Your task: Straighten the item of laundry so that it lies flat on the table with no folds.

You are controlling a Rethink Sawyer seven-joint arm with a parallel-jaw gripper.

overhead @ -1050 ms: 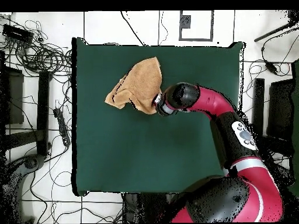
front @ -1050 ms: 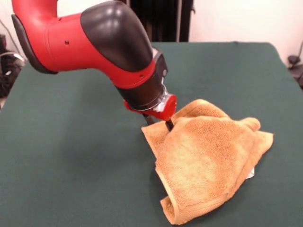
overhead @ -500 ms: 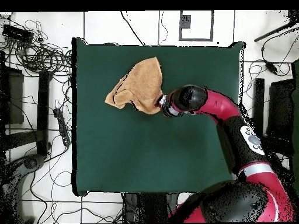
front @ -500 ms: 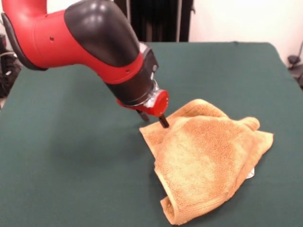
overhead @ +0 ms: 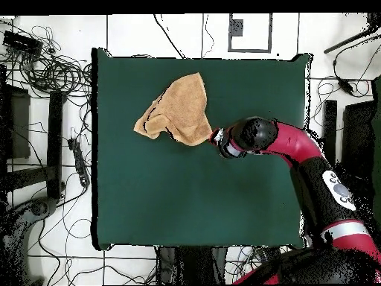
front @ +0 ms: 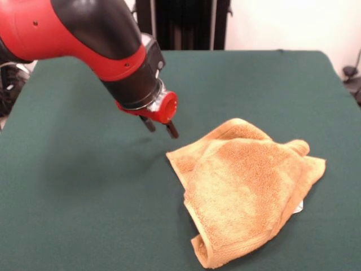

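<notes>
Gripper (front: 159,127) hangs empty, fingers widely parted, at ten o'clock of the towel (front: 245,186) — folded double. Best: pinch top layer's corner, peel outward across table (front: 73,186).

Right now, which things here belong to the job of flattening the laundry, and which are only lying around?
Belong to the job:
towel, folded over itself
green table
gripper, empty, beside the towel

Only lying around:
cables on the floor
</notes>
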